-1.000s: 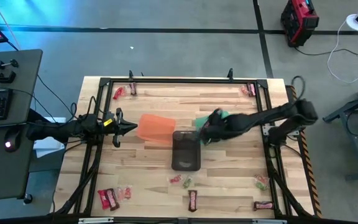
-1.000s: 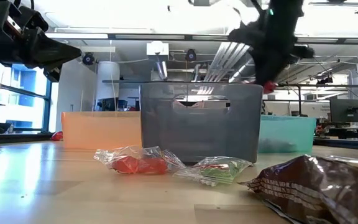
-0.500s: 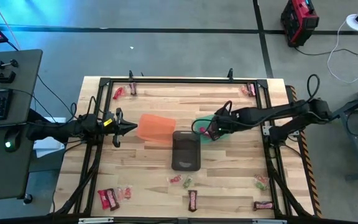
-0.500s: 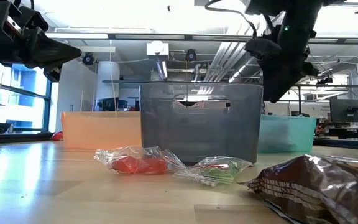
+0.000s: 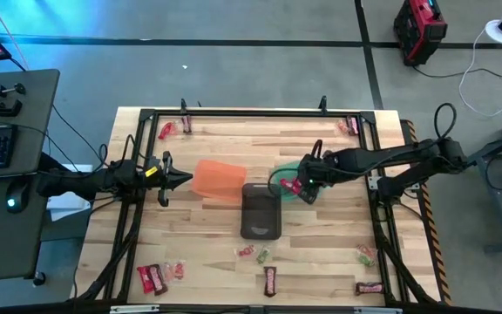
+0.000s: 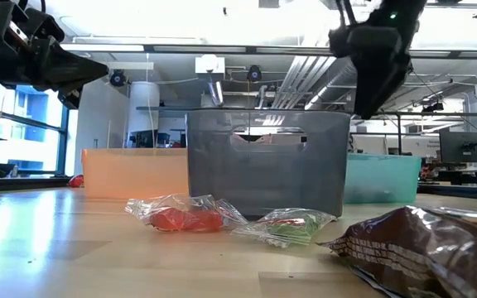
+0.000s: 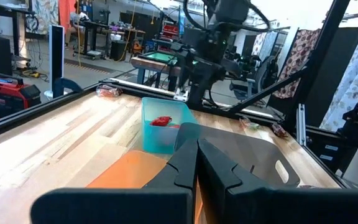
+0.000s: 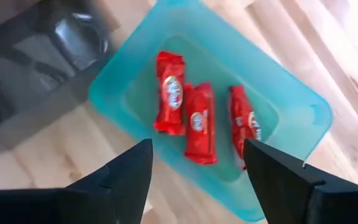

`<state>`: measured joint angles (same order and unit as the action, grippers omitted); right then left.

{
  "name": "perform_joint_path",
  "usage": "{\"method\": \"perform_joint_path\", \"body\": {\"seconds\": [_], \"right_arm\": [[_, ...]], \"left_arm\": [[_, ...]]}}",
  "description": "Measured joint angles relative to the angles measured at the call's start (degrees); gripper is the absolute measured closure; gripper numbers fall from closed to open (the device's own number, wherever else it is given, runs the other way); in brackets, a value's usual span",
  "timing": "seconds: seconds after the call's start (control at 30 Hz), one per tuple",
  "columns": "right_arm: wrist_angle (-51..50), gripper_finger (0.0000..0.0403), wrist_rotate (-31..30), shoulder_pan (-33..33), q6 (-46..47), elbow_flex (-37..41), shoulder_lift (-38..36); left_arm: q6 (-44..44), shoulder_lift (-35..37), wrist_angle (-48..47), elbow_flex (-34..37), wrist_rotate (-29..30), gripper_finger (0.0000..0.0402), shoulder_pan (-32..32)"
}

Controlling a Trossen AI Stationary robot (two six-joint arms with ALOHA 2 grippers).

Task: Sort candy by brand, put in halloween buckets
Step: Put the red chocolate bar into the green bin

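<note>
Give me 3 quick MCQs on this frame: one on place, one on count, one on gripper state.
1. Where is the right gripper?
A. Over the green bucket
B. Over the orange bucket
C. At the table's front edge

2. How many red candies lie in the green bucket?
A. One
B. Three
C. Five

3. How do the right gripper's jaws stand?
A. Shut on a candy
B. Shut, empty
C. Open, empty

Answers:
1. A: the high view shows it above the green bucket, beside the grey bucket.
2. B: the right wrist view shows three red wrappers side by side inside.
3. C: the right wrist view shows both fingers spread wide with nothing between them.
</note>
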<state>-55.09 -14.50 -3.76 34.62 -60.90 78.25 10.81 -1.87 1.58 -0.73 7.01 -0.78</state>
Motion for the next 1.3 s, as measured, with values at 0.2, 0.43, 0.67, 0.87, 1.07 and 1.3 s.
{"method": "perform_joint_path", "body": {"seconds": [0.2, 0.43, 0.67, 0.87, 1.07, 1.3], "right_arm": [[0.49, 0.0158, -0.07, -2.75, 0.78, 0.00, -0.28], [17.06, 0.0158, 4.78, -1.29, 1.25, 0.00, -0.28], [36.56, 0.0158, 5.97, 1.86, 6.02, 0.00, -0.28], [44.94, 0.0158, 3.78, 6.00, 11.87, 0.00, -0.25], [47.90, 0.0158, 3.88, 10.71, 12.93, 0.00, -0.25], [48.05, 0.0158, 9.73, 20.03, 11.76, 0.00, -0.23]], "left_arm": [[0.02, 0.00, -0.02, 0.00, 0.00, 0.0401, -0.02], [0.02, 0.00, -0.02, 0.00, -0.01, 0.0401, -0.01], [1.07, -0.26, 5.89, 0.00, 1.64, 0.0401, 0.00], [9.69, -0.28, 33.60, 0.00, 9.72, 0.0401, 0.08], [16.27, -8.77, 23.96, -10.37, 15.58, 0.0401, 3.55], [16.80, -33.01, -20.36, -39.03, 10.84, 0.0368, 17.33]]}}
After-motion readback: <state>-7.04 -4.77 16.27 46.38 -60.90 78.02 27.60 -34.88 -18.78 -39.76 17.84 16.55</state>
